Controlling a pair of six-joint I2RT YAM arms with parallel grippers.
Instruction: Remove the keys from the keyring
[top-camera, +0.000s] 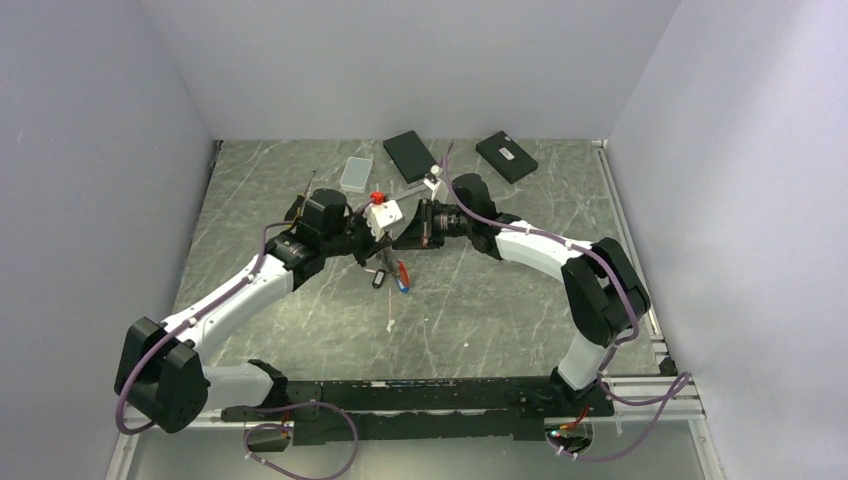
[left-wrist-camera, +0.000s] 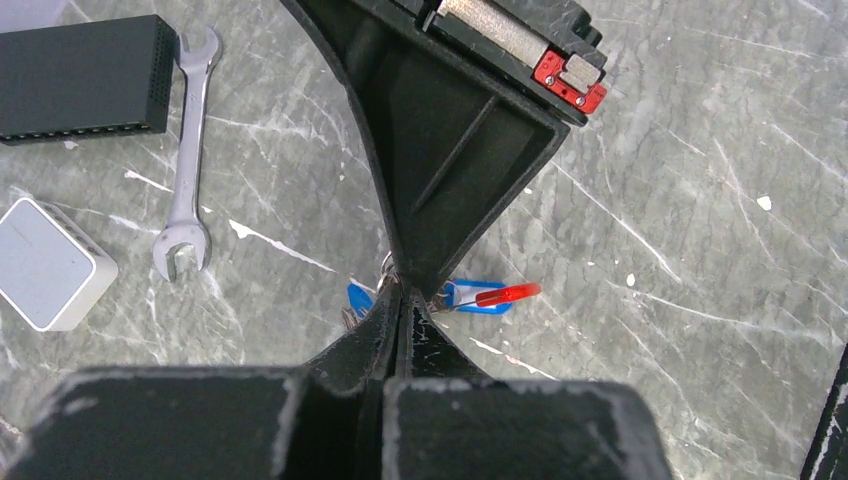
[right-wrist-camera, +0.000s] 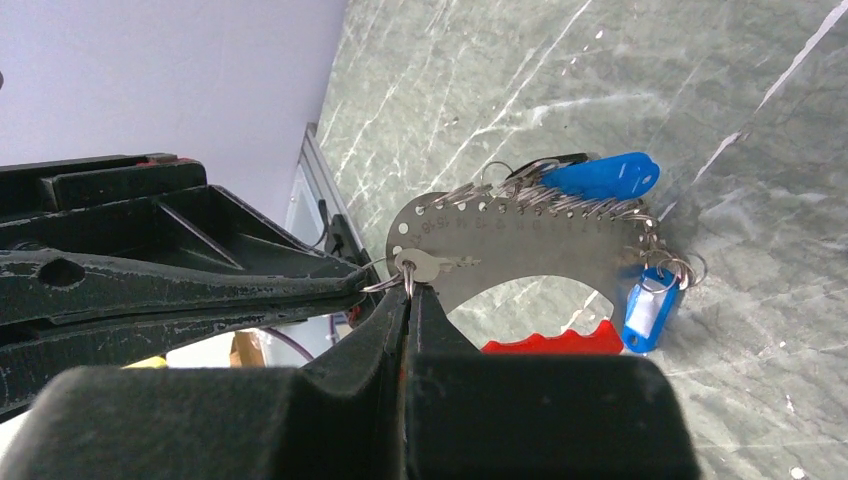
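Fingers (right-wrist-camera: 380, 340) (both pairs) pinching keyring (right-wrist-camera: 500, 245), keys (right-wrist-camera: 600, 176) dangling

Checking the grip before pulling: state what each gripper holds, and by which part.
Both are shut on the keyring: the right gripper and left gripper pinch a wire ring at the end of its curved metal plate, beside a silver key.

**A:** What colour was the table (top-camera: 500, 320)?

**B:** Grey-green, marbled with white veins.

**A:** And the keys (right-wrist-camera: 603, 175)?

**B:** They had bright blue tags. The keyring (right-wrist-camera: 550, 342) was silver, with thin grey wire loops.

**A:** The pincers?

**B:** The left pincer (left-wrist-camera: 400, 300) and the right pincer (right-wrist-camera: 408, 290) were both black, with edges scuffed pale.

**A:** Anything else?

**B:** A silver wrench (left-wrist-camera: 187, 150), a white box (left-wrist-camera: 45, 262), and two black boxes (top-camera: 410, 155) at the far side.
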